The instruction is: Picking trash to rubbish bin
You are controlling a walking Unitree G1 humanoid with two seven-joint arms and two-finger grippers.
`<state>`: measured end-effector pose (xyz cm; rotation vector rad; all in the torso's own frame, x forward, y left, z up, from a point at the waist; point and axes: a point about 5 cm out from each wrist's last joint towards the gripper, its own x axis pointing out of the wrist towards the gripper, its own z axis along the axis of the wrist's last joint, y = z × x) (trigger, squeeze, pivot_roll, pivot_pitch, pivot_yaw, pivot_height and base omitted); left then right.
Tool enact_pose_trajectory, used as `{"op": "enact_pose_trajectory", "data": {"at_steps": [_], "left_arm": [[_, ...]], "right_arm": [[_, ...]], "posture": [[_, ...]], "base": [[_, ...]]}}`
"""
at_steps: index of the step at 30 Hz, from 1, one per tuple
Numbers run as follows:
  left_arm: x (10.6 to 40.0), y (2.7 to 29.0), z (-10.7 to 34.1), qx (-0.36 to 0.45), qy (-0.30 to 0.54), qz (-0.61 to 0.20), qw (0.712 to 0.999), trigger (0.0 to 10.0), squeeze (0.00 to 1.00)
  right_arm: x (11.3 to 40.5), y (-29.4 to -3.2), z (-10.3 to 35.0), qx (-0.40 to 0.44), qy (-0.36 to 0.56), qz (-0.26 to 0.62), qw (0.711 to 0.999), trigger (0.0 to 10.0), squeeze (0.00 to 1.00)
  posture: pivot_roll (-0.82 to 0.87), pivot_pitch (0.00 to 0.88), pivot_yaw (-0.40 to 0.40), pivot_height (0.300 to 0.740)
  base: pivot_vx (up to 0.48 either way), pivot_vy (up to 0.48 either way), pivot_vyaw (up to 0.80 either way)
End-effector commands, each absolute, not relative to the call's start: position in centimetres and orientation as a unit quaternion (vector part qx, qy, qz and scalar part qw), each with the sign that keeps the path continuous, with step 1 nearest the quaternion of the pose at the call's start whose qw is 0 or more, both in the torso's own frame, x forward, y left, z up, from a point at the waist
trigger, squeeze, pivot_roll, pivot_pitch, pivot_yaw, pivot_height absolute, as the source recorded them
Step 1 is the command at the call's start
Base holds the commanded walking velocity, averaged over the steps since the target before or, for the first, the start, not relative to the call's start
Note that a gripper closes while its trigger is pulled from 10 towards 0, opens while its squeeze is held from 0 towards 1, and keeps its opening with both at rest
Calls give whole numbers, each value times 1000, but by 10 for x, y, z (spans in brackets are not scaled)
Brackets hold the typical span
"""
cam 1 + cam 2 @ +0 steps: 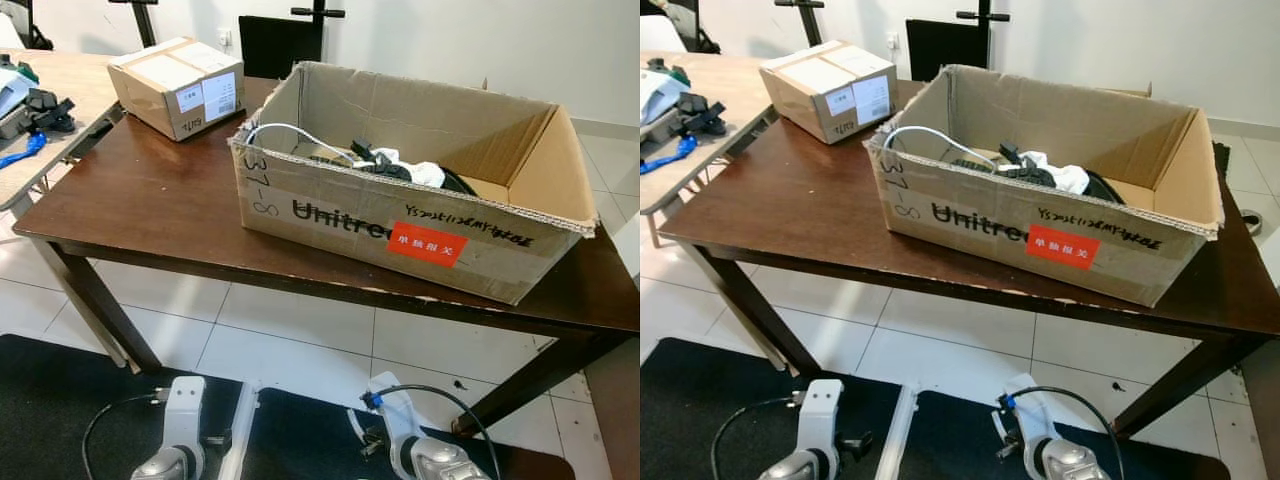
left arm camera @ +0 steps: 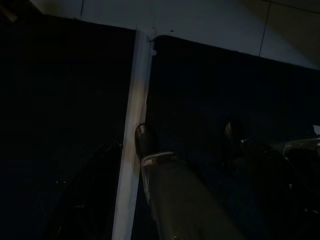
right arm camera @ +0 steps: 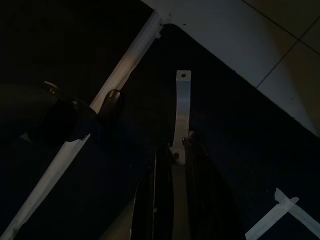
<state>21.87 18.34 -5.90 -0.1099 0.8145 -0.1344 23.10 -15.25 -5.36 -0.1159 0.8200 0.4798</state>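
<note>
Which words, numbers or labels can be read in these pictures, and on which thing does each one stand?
"Unitre", printed black on the front of the large open cardboard box; the rest is hidden by the red sticker.
"37-8", handwritten at that box's left corner.
Red sticker: white characters, too small to read.
Black handwriting above the sticker: illegible.
Small sealed cardboard box: white labels, too blurred.

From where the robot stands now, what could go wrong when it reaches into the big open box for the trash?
1. The white cable loops through the black items in the open cardboard box; pulling one piece may drag the others out.
2. The box's near wall is tall, so a low reach could push it along the dark table.
3. Both arms hang low by the floor and may bump the table edge when raised.
</note>
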Motion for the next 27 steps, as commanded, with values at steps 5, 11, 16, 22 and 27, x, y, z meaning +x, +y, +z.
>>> {"op": "enact_pose_trajectory", "data": {"at_steps": [5,11,16,22,27], "left_arm": [[211,182,-64,-53,407,-68,909,10000,31],[212,183,-63,-63,402,-58,911,10000,0],[212,183,-63,-69,401,-56,912,10000,4],[213,183,-63,-73,400,-57,912,10000,4],[212,181,-63,-82,402,-65,910,10000,4]], "right_arm": [[227,-152,-56,-61,400,238,883,10000,0],[226,-152,-57,-62,401,239,882,10000,0],[226,-152,-57,-63,401,241,882,10000,0],[226,-152,-57,-64,401,242,881,10000,0],[226,-151,-57,-64,401,244,881,10000,0]], "posture": [[-45,124,13,740],[-46,124,13,740],[-47,124,12,740],[-46,125,12,740],[-46,125,13,740]], "base": [[0,-480,0],[0,-254,0],[0,0,0],[0,0,0],[0,288,0]]}}
